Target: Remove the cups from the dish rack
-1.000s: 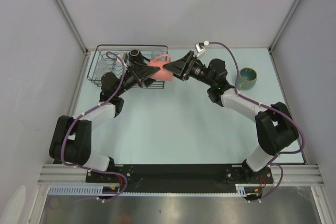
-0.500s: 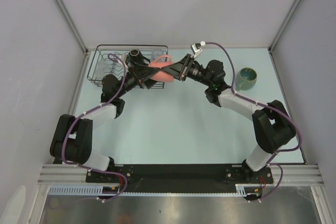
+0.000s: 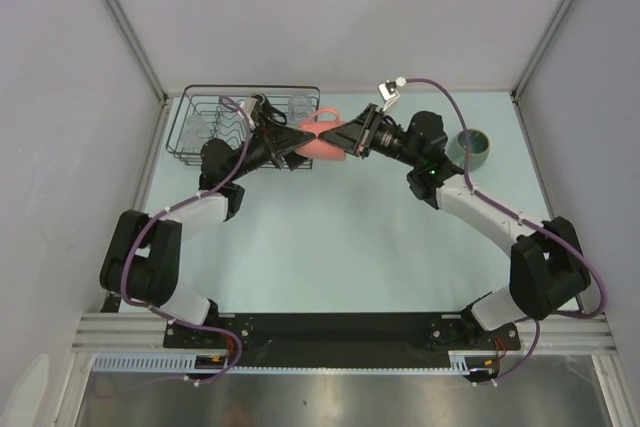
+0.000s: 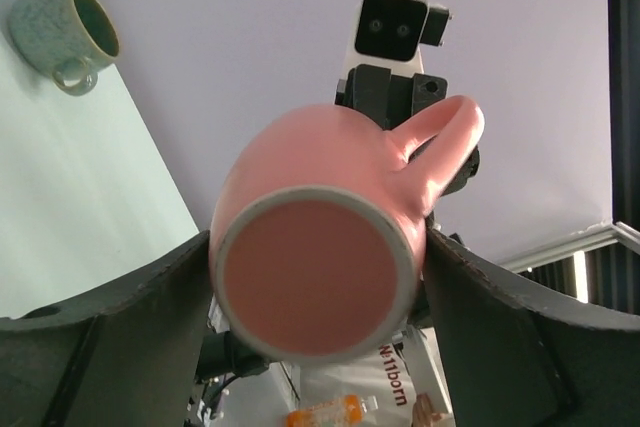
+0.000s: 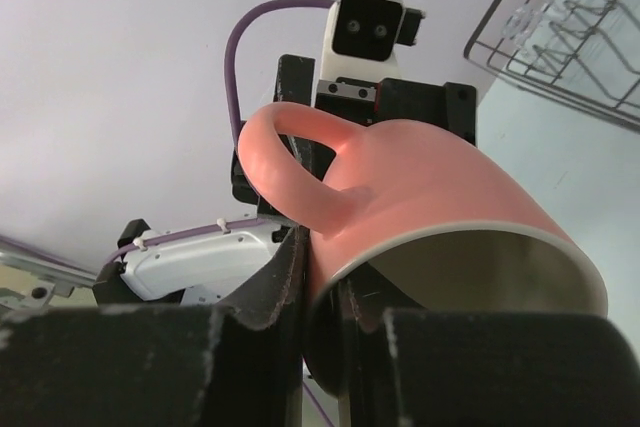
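the pink cup (image 3: pixel 322 139) is hanging in the air right off the 3 o'clock end of the dish rack (image 3: pixel 200 132), lying on its side with the handle loop pointing toward 12 in the top view. both arms are on it at once.

the left gripper (image 3: pixel 292 144) is coming in from the 9 o'clock side. in its wrist view the cup's base (image 4: pixel 315 292) is facing the camera, with a finger beside each flank. the right gripper (image 3: pixel 347 137) is coming in from 3 o'clock. its fingers (image 5: pixel 255 317) are nearly together and pinching the rim wall just under the handle, and the cup mouth (image 5: pixel 440 207) is opening toward that camera.

looks to me like a handover is happening, left to right, though i can't tell which claw is carrying the weight.

progress-wise, the green-teal cup (image 3: pixel 468 149) is sitting upright on the table at about 2 o'clock, well clear of the rack, so that one's done. the pink one is out of the basket but not set down yet.

as for what's left in the rack, i can see at least one clear glass but honestly can't tell what else. the left arm is lying across it and the wires are too busy.

i'm guessing we're somewhere around halfway.
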Motion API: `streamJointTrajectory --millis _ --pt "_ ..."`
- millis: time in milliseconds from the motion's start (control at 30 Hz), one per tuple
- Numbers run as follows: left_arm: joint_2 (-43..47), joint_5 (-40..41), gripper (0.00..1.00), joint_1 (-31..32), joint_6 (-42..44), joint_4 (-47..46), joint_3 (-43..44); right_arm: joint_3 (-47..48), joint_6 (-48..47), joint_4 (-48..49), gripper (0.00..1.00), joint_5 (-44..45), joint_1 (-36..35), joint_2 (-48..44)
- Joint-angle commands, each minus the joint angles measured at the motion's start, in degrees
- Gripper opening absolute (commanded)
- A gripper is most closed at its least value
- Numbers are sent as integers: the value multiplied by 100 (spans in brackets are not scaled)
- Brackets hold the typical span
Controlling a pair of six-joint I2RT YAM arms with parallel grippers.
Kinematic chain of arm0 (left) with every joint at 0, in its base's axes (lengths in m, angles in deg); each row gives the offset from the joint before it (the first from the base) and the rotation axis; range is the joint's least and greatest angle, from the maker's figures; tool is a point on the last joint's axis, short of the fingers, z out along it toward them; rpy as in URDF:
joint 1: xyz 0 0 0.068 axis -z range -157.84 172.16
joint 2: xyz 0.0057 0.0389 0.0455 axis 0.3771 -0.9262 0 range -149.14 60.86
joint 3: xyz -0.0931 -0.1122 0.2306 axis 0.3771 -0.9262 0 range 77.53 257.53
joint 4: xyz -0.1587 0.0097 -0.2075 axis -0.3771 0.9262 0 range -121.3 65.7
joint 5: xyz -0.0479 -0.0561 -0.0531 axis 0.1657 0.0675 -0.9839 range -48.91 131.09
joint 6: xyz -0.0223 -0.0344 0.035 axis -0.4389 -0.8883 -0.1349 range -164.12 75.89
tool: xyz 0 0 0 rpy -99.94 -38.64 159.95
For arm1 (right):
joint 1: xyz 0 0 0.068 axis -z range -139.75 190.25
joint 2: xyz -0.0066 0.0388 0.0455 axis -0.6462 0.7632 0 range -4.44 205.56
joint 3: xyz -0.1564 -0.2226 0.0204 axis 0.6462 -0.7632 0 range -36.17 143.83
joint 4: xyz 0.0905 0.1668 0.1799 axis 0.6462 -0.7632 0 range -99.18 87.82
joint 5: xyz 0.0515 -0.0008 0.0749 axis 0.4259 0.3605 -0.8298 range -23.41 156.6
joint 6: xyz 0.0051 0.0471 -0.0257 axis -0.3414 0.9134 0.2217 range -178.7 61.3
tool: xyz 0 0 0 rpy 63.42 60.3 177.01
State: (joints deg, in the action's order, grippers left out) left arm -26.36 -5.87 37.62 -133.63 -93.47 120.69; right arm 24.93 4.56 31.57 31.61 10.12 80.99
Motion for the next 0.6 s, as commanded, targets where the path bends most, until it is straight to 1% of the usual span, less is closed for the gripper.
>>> streamJointTrajectory --millis 0,167,233,267,300,333,367,400,433,467,500,533,567 --pt "-58 99 84 -149 189 -313 290 -10 -332 -159 0 114 472 -667" --pt "-137 125 86 -149 171 -304 342 -177 -297 -124 0 79 508 -773" --pt "-146 108 86 -149 232 -156 351 -125 -446 -298 0 106 525 -869" --pt "-129 91 86 -149 276 -77 369 -38 -595 -830 0 158 543 -913" --pt "-111 82 86 -140 407 3 369 59 -1022 -1184 0 228 569 -957" --pt "-67 82 86 -149 504 273 386 364 -1279 -1588 0 324 622 -1088" --pt "46 82 85 -149 644 493 404 550 -1543 -2557 0 647 657 -1133" --pt "126 99 86 -149 1046 791 430 830 -2215 -3159 0 929 675 -1168" --pt "196 117 86 -149 1311 1612 526 1120 -2518 -3843 0 1289 666 -1134" --pt "275 152 85 -140 1592 2073 588 1785 -2825 -5069 0 2180 631 -1064" --pt "450 317 85 -140 2039 2782 606 2070 -3272 -5585 0 2650 596 -985" --pt "538 423 85 -131 2217 3068 606 2299 -3442 -5991 0 3089 552 -828" --pt "609 511 86 -123 2376 3332 606 2710 -3548 -6691 0 3877 543 -748"
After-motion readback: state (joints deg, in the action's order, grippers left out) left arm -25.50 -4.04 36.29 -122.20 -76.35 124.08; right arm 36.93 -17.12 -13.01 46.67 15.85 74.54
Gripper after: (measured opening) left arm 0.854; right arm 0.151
